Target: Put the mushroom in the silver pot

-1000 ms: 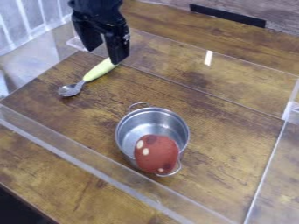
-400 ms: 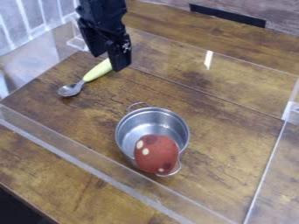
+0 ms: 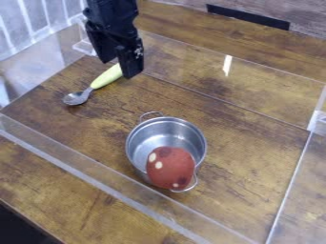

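Note:
The mushroom [image 3: 171, 167], reddish-brown with pale spots, rests inside the silver pot [image 3: 143, 136], leaning on the pot's near right rim. The pot stands on the wooden table near the middle front. My black gripper [image 3: 117, 55] hangs at the upper left, pointing down, well away from the pot. Its fingers stand open with nothing between them, just above the handle of a spoon.
A spoon with a yellow-green handle [image 3: 109, 75] and metal bowl [image 3: 75, 97] lies at the left under the gripper. Low clear plastic walls [image 3: 76, 167] fence the wooden work area at the front, left and right.
The gripper has rolled a little about its own axis and edged slightly right. The mushroom, pot and spoon have not moved.

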Available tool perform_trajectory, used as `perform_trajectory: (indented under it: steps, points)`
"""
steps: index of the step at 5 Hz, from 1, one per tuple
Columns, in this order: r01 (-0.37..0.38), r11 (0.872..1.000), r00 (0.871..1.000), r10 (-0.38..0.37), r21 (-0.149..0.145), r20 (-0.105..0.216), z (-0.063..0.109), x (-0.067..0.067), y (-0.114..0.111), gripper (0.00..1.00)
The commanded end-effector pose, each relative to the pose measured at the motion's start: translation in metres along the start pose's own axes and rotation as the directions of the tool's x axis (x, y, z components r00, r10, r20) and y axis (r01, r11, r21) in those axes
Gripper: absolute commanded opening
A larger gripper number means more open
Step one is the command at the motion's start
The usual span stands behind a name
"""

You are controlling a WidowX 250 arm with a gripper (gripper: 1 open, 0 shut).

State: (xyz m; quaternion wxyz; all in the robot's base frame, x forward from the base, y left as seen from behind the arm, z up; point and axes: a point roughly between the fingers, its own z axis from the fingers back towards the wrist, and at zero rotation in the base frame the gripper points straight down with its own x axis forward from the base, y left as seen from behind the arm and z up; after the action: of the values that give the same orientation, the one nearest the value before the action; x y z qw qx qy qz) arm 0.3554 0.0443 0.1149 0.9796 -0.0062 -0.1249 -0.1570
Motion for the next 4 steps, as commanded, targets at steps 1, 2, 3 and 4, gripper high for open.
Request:
perform_trajectory:
  steps: [1,2,3,4]
  points:
    - [-0.010,0.999,0.999,0.008,0.037,0.045,0.014,0.007,0.010,1.00]
    - [0.017,0.999,0.999,-0.018,0.039,0.044,0.007,0.010,0.020,1.00]
    - [0.038,0.998,0.998,-0.040,0.041,0.048,0.004,0.012,0.029,1.00]
    - [-0.044,0.997,0.998,0.041,0.065,0.044,-0.002,0.016,0.034,1.00]
